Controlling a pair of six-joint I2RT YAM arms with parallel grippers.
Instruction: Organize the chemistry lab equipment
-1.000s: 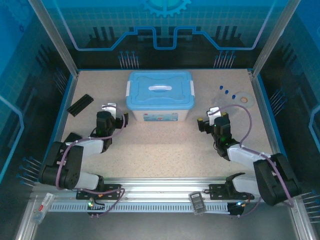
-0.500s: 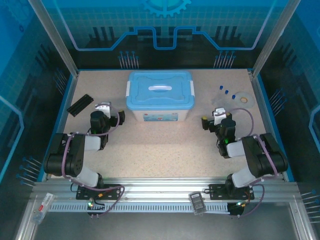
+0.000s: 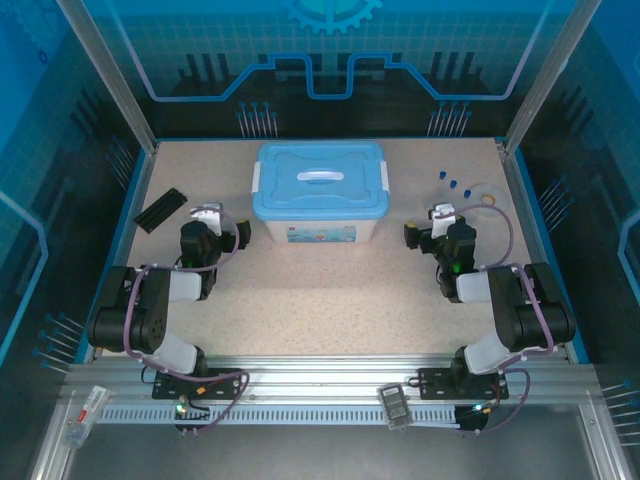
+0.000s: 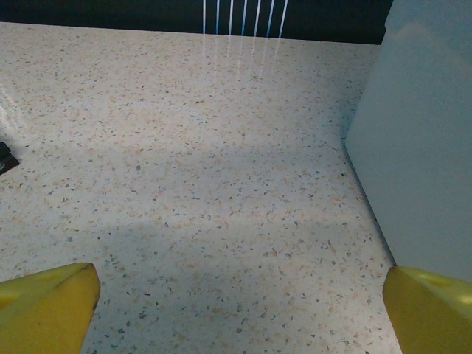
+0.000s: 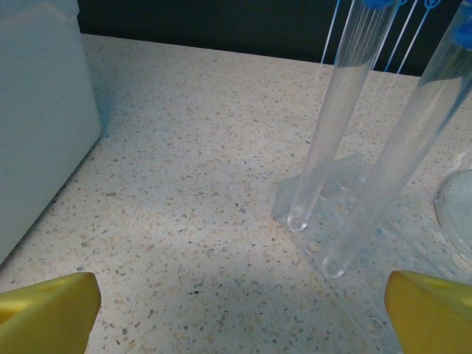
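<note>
Three slim clear tubes (image 5: 333, 122) with blue caps stand upright in a clear rack (image 5: 345, 175), just ahead and to the right of my right gripper (image 5: 240, 295). That gripper is open and holds nothing. From above, the blue caps (image 3: 453, 184) show at the back right, beyond the right gripper (image 3: 438, 222). My left gripper (image 4: 240, 293) is open over bare tabletop, with nothing between its yellow fingertips (image 4: 55, 299). From above, the left gripper (image 3: 210, 222) sits left of the box. Beakers and tweezers are out of view.
A white box with a blue lid (image 3: 320, 190) stands at the table's middle back; its wall (image 4: 420, 147) is close on the left gripper's right. A black ridged strip (image 3: 160, 209) lies at the far left. A pale ring (image 3: 487, 198) lies by the tubes.
Both arms have shifted. The right gripper has moved right and away, closer to the tubes. The left gripper has shifted slightly left. Both stay open.
</note>
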